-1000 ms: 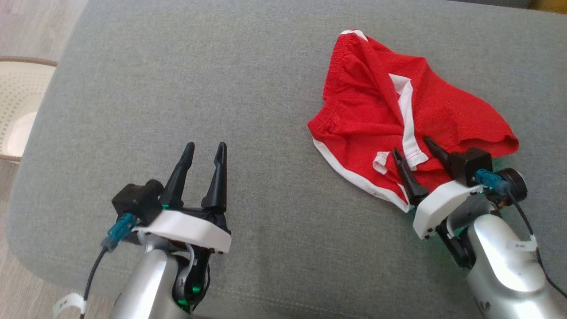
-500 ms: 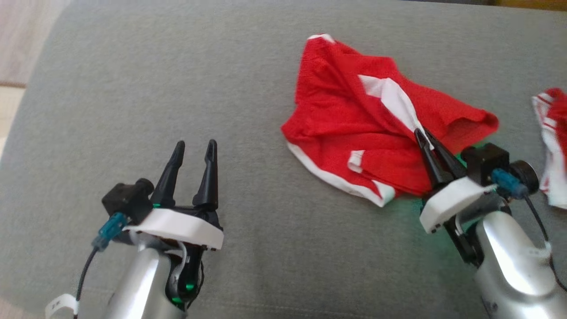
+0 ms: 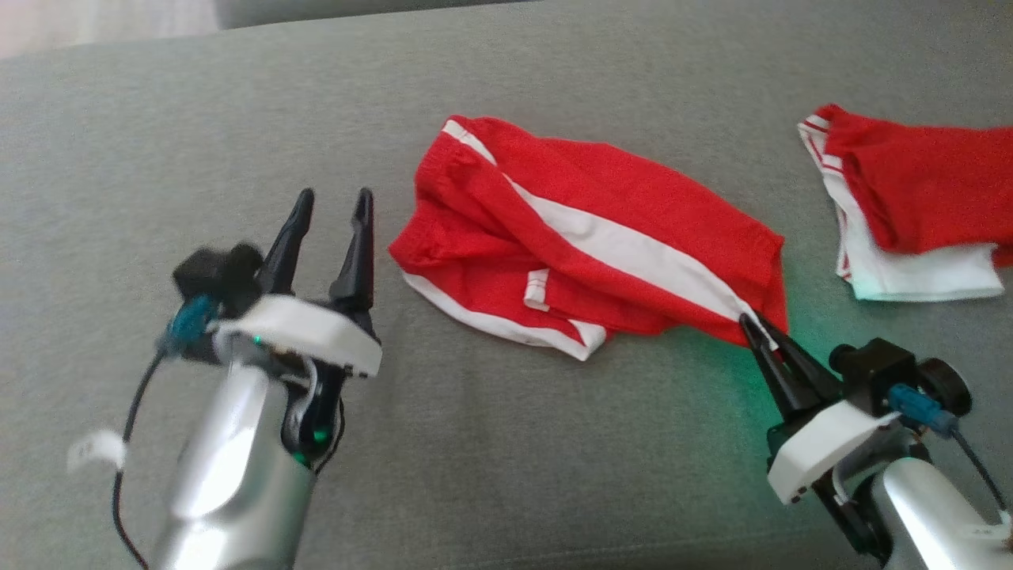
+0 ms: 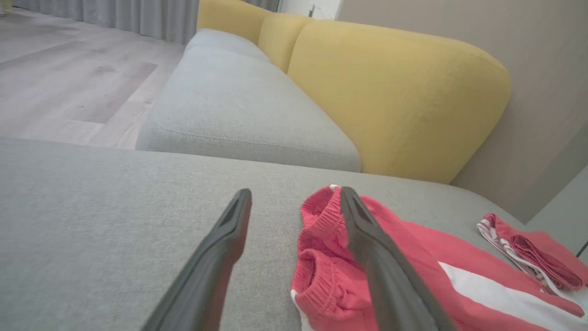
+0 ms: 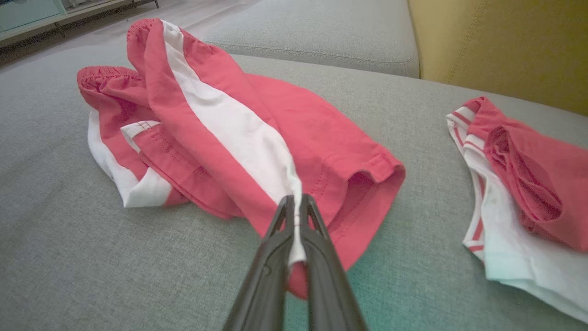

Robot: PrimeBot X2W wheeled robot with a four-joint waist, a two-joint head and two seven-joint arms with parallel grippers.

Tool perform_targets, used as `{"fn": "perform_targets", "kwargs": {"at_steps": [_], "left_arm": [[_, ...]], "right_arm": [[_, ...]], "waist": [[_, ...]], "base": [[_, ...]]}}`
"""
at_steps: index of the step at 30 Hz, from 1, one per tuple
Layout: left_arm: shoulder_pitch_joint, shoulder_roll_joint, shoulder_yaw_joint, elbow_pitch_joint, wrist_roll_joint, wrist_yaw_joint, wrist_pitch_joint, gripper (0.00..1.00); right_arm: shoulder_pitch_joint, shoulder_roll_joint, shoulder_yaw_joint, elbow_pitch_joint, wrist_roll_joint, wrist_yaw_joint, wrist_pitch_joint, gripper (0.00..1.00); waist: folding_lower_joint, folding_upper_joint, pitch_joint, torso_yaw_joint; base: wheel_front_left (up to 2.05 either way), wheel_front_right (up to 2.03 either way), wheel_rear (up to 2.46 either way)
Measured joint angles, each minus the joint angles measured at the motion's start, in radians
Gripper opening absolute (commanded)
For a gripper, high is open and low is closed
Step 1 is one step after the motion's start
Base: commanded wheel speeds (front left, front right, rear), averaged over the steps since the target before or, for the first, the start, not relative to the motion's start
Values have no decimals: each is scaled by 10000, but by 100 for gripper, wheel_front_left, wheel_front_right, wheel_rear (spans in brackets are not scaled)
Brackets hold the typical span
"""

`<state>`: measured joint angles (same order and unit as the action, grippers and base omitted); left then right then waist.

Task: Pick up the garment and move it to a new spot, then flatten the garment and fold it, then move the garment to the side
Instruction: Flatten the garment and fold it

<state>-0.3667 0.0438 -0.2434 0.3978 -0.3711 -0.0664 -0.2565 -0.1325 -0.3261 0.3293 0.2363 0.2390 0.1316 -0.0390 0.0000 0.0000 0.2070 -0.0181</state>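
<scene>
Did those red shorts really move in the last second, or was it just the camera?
Yes. Measured against the other garment beside them, the shorts have been dragged toward the robot at their pinched corner.

Red white-striped garment [image 3: 601, 237], grey cushion [image 3: 198, 158], yellow backrest [image 4: 395, 92]

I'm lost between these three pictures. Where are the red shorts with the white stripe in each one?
Head view: red shorts at centre, right gripper pinching their right end.
Left wrist view: red shorts lower right, partly behind a finger of the open left gripper.
Right wrist view: red shorts centre-left, hem clamped by the right gripper.
Shared landmark: second red-and-white garment, lying apart to their right.
</scene>
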Motion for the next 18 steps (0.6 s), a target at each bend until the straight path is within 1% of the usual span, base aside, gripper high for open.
{"fn": "perform_targets", "kwargs": {"at_steps": [2,4,8,10,12,15,18], "left_arm": [[-451,50,-88,537,-23,-236,245,100],[-975,261,-403,982,-44,-437,754,100],[-2074,702,-1012,1517,-556,-579,1977,100],[-2569,826,-1273,1584,-1352,-579,2635,100],[-2979,861,-1404,1593,-2683,-579,3634,100],[-3662,1404,-1941,1576,-3432,-579,4945,100],[-4402,1962,-2021,1639,-4305,-579,6286,100]], "right_arm": [[-8,-10,88,-38,10,0,0,0],[-28,-2,207,-31,77,0,-2,0],[-258,2,387,171,77,0,-50,0],[-556,17,477,353,67,0,-115,0],[-862,46,594,531,13,0,-245,0],[-1114,84,819,800,-27,0,-393,0],[-1333,211,1070,1108,-25,0,-533,0]], "waist": [[0,0,65,-240],[0,0,155,-449],[0,0,439,-743],[1,0,610,-852],[1,0,741,-968],[1,0,927,-1113],[1,0,1058,-1266]], "base": [[0,0,0],[0,0,0],[0,0,0],[0,0,0],[0,0,0],[0,0,0],[0,0,0]]}}
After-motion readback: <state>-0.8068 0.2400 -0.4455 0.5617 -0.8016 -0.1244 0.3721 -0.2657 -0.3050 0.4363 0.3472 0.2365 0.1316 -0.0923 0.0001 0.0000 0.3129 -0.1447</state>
